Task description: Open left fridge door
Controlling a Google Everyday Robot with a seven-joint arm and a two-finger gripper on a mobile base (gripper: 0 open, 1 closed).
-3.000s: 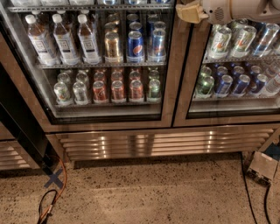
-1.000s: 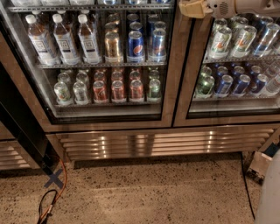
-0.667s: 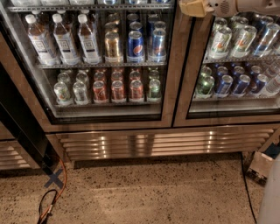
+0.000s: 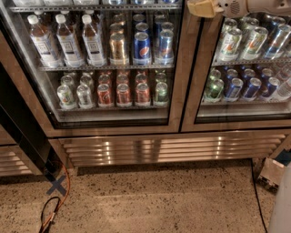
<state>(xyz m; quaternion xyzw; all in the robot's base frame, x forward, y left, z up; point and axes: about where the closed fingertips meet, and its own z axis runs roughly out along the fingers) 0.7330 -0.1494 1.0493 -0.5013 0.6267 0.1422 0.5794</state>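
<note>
- The left fridge door (image 4: 104, 68) fills the left and middle of the camera view. It looks shut, with its bronze frame flush beside the narrower right door (image 4: 241, 109). Bottles and cans stand in rows behind its glass.
- The claw (image 4: 203, 8) sits at the top edge of the view, at the upper right corner of the left fridge door. It is over the vertical frame strip where the two doors meet. Its arm (image 4: 261, 5) reaches in from the right.
- I cannot tell whether the claw is released or clenched, since only its tan tip shows and the top of the view cuts it off.
- The whole door lies to the left of the claw and below it. The meeting edge under the claw runs straight up and down.
- No handle is visible. My guess is that this right edge is the free one and the hinge runs along the far left edge.
- If so, the pull should come outward, away from the shelves, so the door swings about its left edge.
- The two frames touch, so a grip slightly too far right could catch the right door instead.
</note>
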